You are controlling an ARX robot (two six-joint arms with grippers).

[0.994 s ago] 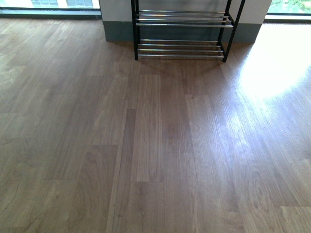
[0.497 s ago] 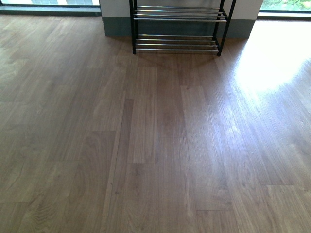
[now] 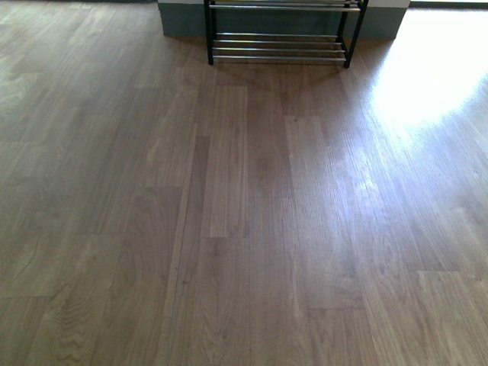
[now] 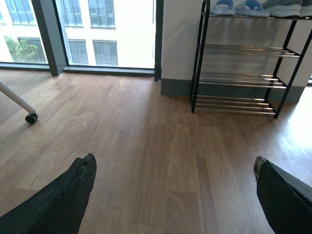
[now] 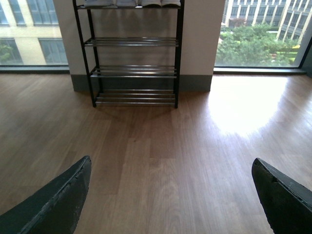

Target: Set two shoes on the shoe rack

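In the front view the shoe rack (image 3: 280, 34) sits higher in the picture than a second ago, so only its lowest tier and the edge of the next one show at the top, with more bare wood floor (image 3: 244, 229) below it. Neither arm appears in that view.

Nearest in the left wrist view, the left gripper (image 4: 173, 183) has two dark fingers (image 4: 73, 190) spread wide apart with nothing between them, only floor. The right gripper (image 5: 170, 185) likewise stands wide apart and holds nothing. Off to one side in the left wrist view, one white leg on a black caster (image 4: 31, 117) rests on the floor.

Farther off, the rack stands against a white wall with a grey skirting, windows on both sides. Four tiers can be counted. On the top tier lie two pale blue slides (image 4: 242, 7) side by side, and just beside them the grey sneakers (image 4: 287, 8), cut by the picture edge so their number cannot be told
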